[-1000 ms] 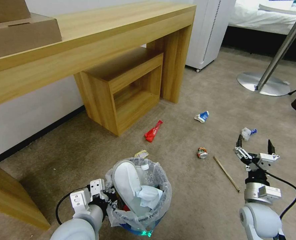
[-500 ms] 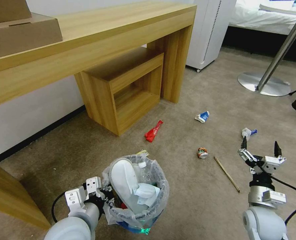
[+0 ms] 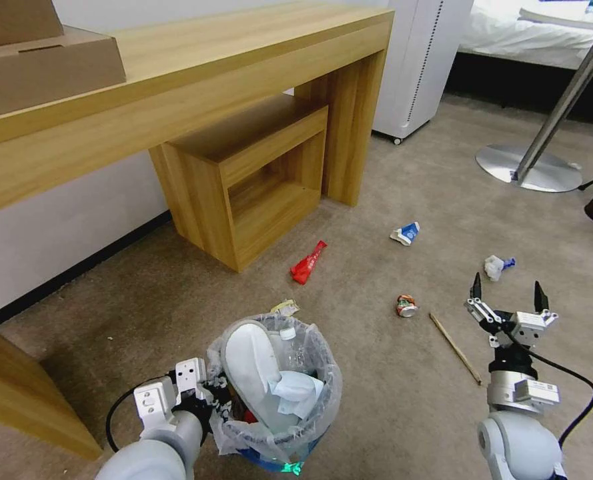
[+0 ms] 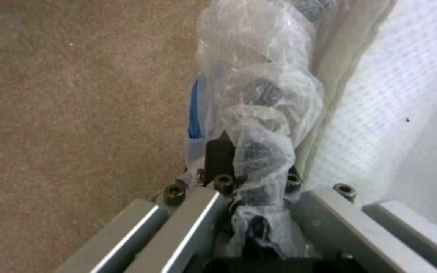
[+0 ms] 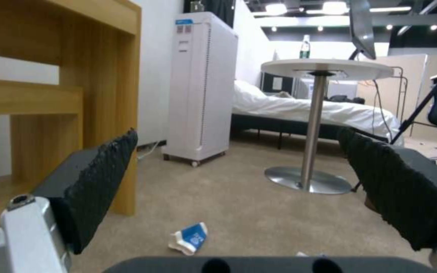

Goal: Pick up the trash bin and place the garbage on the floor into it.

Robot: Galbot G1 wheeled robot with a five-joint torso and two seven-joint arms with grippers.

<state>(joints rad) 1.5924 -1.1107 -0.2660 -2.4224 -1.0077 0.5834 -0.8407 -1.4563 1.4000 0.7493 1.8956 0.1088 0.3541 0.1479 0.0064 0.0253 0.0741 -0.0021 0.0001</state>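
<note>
The trash bin (image 3: pixel 323 400), lined with a crinkled clear bag, stands low in the head view holding a white slipper (image 3: pixel 251 360), a clear bottle and crumpled paper. My left gripper (image 3: pixel 217 395) is shut on the bin's rim and bag; the left wrist view shows a dark finger (image 4: pixel 219 155) pressed against the plastic (image 4: pixel 259 113). On the floor (image 3: pixel 389 400) lies garbage: a red wrapper (image 3: pixel 307 262), a blue-white carton (image 3: pixel 405 233), a crushed can (image 3: pixel 405 305), a wooden stick (image 3: pixel 454 347) and a white-blue scrap (image 3: pixel 496 265). My right gripper (image 3: pixel 507 293) hovers open right of the stick.
A long wooden desk (image 3: pixel 176 80) with a lower shelf unit (image 3: pixel 256 180) stands behind the bin. A white cabinet on wheels (image 3: pixel 423 60) and a round table's metal base (image 3: pixel 529 167) lie farther right. A small yellow wrapper (image 3: pixel 284 307) lies just beyond the bin.
The right gripper drifted slightly right and lower, then came back left and up, staying open. The bin in the left gripper wobbled a little. The litter on the floor has not moved.
</note>
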